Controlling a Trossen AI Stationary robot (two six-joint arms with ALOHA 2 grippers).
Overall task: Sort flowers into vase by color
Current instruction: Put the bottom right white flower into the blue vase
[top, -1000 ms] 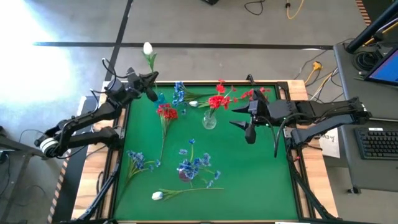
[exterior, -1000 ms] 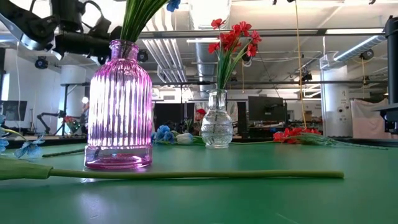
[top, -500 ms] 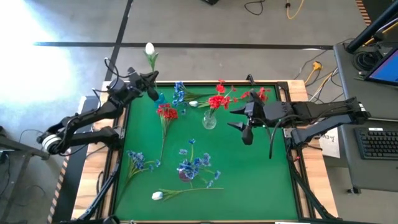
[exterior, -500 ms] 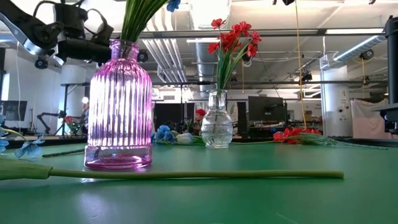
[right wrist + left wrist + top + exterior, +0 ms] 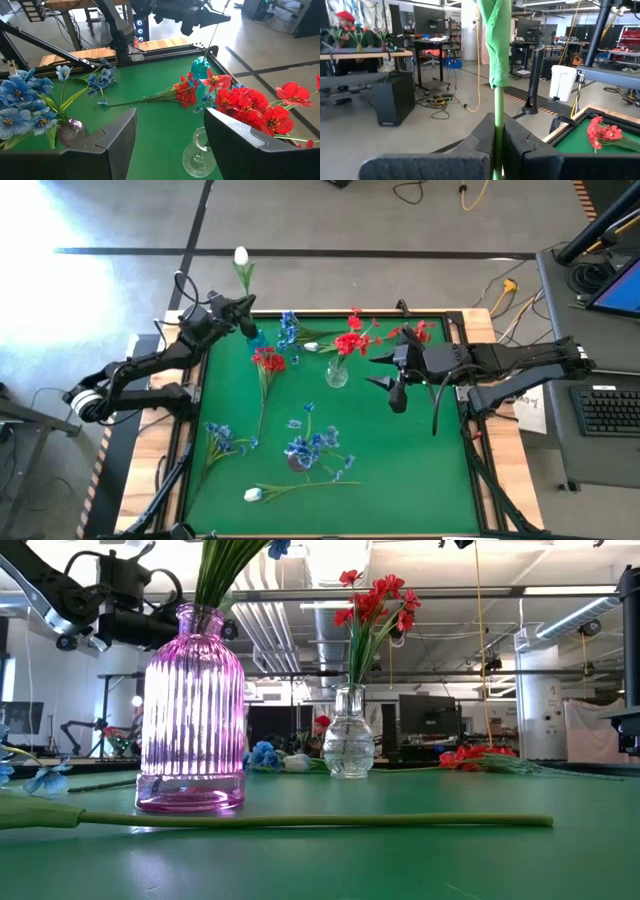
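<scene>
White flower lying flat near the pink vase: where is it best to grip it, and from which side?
Take the stem near its middle, coming straight down from above with the jaws across it. The white flower lies flat on the mat, so a side approach would likely just push it, and the stem's other end lies close to blue sprays.

Green table [image 5: 420, 470] with scattered flowers [image 5: 268, 362] and vases [image 5: 336, 376].
</scene>
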